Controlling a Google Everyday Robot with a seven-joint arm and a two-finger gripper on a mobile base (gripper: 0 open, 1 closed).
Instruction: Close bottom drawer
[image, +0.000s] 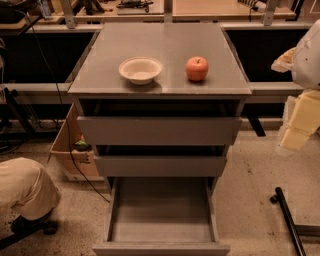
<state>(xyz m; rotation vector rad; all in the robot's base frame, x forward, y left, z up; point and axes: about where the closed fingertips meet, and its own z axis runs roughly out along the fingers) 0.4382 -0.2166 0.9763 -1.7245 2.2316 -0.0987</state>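
The bottom drawer (161, 209) is pulled far out toward the camera. Its shallow grey box is empty, and its low front panel (161, 248) sits at the bottom edge of the view. Above it, the middle drawer (160, 165) and the taller top drawer (159, 130) each stand slightly out of the grey cabinet. My gripper (299, 122) shows as a pale yellow and white shape at the right edge. It is higher than the cabinet top, well right of the cabinet, and touches nothing.
A white bowl (140, 70) and a red apple (197, 68) sit on the cabinet top (160, 42). A cardboard box (70, 150) stands left of the cabinet. A person's bent leg (22, 190) is at lower left. A black pole (289, 217) lies on the floor at lower right.
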